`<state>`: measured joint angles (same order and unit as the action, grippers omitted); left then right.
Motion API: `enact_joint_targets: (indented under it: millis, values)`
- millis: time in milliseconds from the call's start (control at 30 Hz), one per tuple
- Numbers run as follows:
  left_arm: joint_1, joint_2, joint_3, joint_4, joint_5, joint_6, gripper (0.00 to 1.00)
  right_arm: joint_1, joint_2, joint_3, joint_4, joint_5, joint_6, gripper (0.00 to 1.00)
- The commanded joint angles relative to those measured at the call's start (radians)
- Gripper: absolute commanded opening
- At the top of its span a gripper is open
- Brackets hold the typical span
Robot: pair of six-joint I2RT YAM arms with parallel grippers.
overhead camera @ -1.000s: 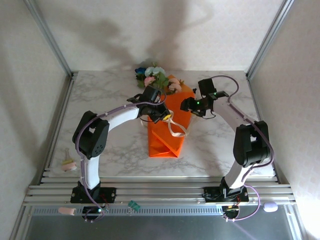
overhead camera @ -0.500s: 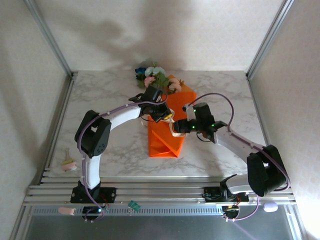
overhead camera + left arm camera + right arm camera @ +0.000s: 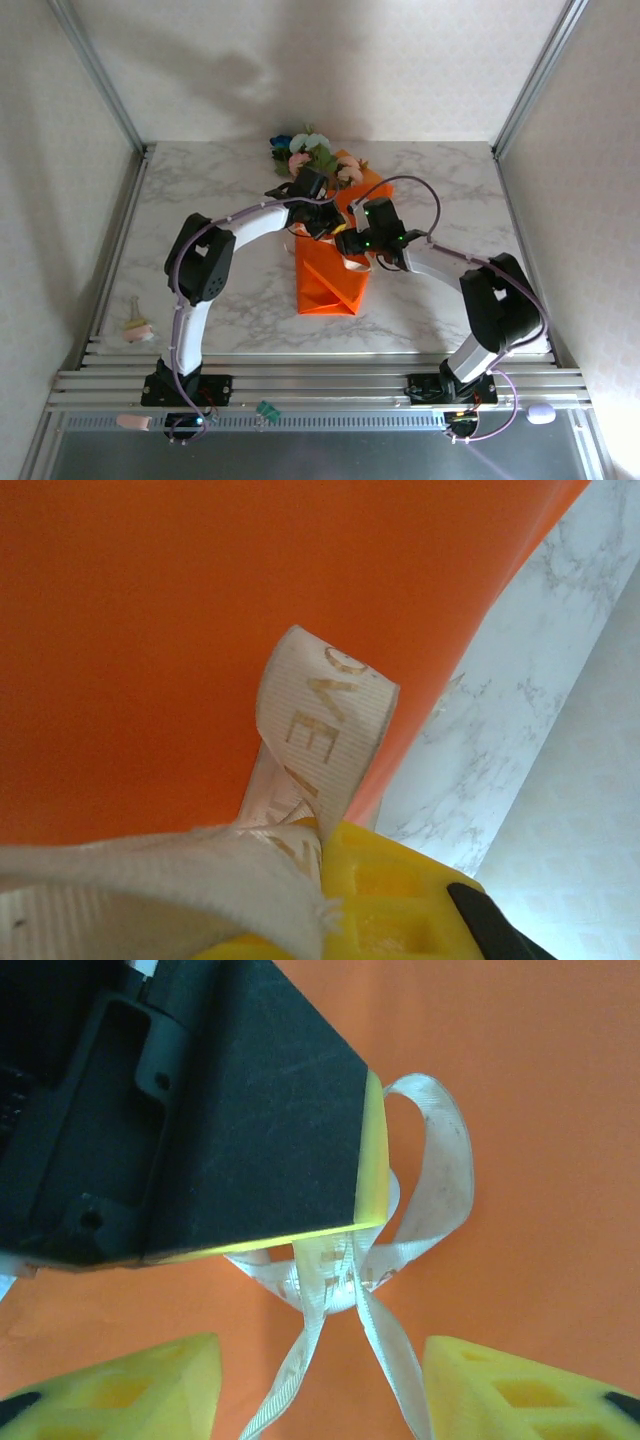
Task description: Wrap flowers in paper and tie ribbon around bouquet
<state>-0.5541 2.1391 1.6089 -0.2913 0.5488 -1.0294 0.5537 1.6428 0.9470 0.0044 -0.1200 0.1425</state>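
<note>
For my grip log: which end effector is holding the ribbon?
The left end effector, shut on the ribbon; the right end effector is open, fingers apart.

Ribbon (image 3: 332, 1278) lies on the bouquet (image 3: 328, 288) — flowers (image 3: 305, 152) at far end.

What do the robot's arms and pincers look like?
White tubes with chunky black joints, and a thin purple cable looping along each arm. The left pincer and right pincer are black with bright yellow fingertips. Tiny green lights glow near the right wrist.
</note>
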Motion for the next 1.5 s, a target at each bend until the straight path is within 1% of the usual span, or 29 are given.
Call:
enact_joint_targets:
  millis: [0, 67, 100, 133, 200, 267, 367, 400, 467, 533, 567, 633, 667, 700, 767, 833, 867, 967, 1033, 1133, 1233, 1400, 1467]
  values:
    - [0.010, 0.043, 0.057, -0.019, -0.010, 0.028, 0.00, 0.005, 0.058, 0.069, -0.061, 0.051, 0.030, 0.49]
    - [0.011, 0.045, 0.068, -0.029, -0.021, 0.031, 0.00, 0.004, 0.087, 0.098, -0.090, 0.071, 0.041, 0.39]
    - [0.011, 0.040, 0.071, -0.029, -0.029, 0.032, 0.02, 0.004, 0.099, 0.108, -0.097, 0.074, 0.041, 0.36]
    - [0.010, 0.032, 0.075, -0.034, -0.040, 0.039, 0.07, 0.004, 0.113, 0.124, -0.114, 0.078, 0.044, 0.32]
    - [0.011, 0.016, 0.092, -0.056, -0.055, 0.047, 0.20, 0.003, 0.135, 0.147, -0.147, 0.087, 0.050, 0.26]
    - [0.011, 0.001, 0.118, -0.113, -0.072, 0.055, 0.34, -0.005, 0.157, 0.166, -0.175, 0.093, 0.069, 0.22]
    - [0.013, -0.030, 0.138, -0.167, -0.088, 0.052, 0.48, -0.020, 0.181, 0.178, -0.188, 0.070, 0.103, 0.18]
    - [0.013, -0.041, 0.137, -0.170, -0.090, 0.047, 0.50, -0.021, 0.188, 0.182, -0.192, 0.067, 0.109, 0.17]
    - [0.013, -0.067, 0.142, -0.197, -0.109, 0.047, 0.52, -0.023, 0.202, 0.195, -0.199, 0.057, 0.119, 0.15]
    - [0.013, -0.099, 0.149, -0.241, -0.159, 0.063, 0.53, -0.024, 0.210, 0.208, -0.204, 0.045, 0.126, 0.13]
    - [0.013, -0.113, 0.147, -0.270, -0.183, 0.078, 0.52, -0.025, 0.211, 0.215, -0.206, 0.037, 0.130, 0.12]
    - [0.010, -0.155, 0.112, -0.293, -0.212, 0.114, 0.42, -0.028, 0.216, 0.228, -0.213, 0.026, 0.138, 0.10]
    - [0.004, -0.180, 0.077, -0.294, -0.224, 0.144, 0.38, -0.029, 0.217, 0.240, -0.225, 0.022, 0.144, 0.09]
    - [-0.002, -0.197, 0.046, -0.290, -0.231, 0.180, 0.34, -0.032, 0.221, 0.246, -0.233, 0.020, 0.146, 0.08]
    - [-0.025, -0.218, -0.010, -0.297, -0.236, 0.296, 0.24, -0.040, 0.226, 0.253, -0.239, -0.001, 0.160, 0.06]
    - [-0.060, -0.217, -0.025, -0.322, -0.279, 0.417, 0.22, -0.049, 0.230, 0.256, -0.238, -0.026, 0.171, 0.04]
    - [-0.081, -0.209, -0.025, -0.339, -0.323, 0.478, 0.24, -0.051, 0.233, 0.258, -0.239, -0.040, 0.173, 0.04]
    - [-0.125, -0.176, -0.021, -0.353, -0.438, 0.621, 0.33, -0.062, 0.241, 0.262, -0.245, -0.070, 0.189, 0.03]
    - [-0.137, -0.164, -0.035, -0.323, -0.487, 0.691, 0.40, -0.068, 0.242, 0.263, -0.245, -0.092, 0.197, 0.03]
    - [-0.148, -0.158, -0.056, -0.258, -0.545, 0.791, 0.46, -0.074, 0.248, 0.268, -0.248, -0.116, 0.203, 0.03]
    - [-0.160, -0.152, -0.083, -0.194, -0.564, 0.891, 0.52, -0.078, 0.252, 0.274, -0.257, -0.131, 0.208, 0.03]
    - [-0.165, -0.090, -0.055, -0.216, -0.565, 0.983, 0.55, -0.084, 0.257, 0.282, -0.261, -0.150, 0.219, 0.02]
    - [-0.175, -0.086, -0.071, -0.209, -0.592, 1.029, 0.55, -0.089, 0.261, 0.285, -0.259, -0.164, 0.230, 0.03]
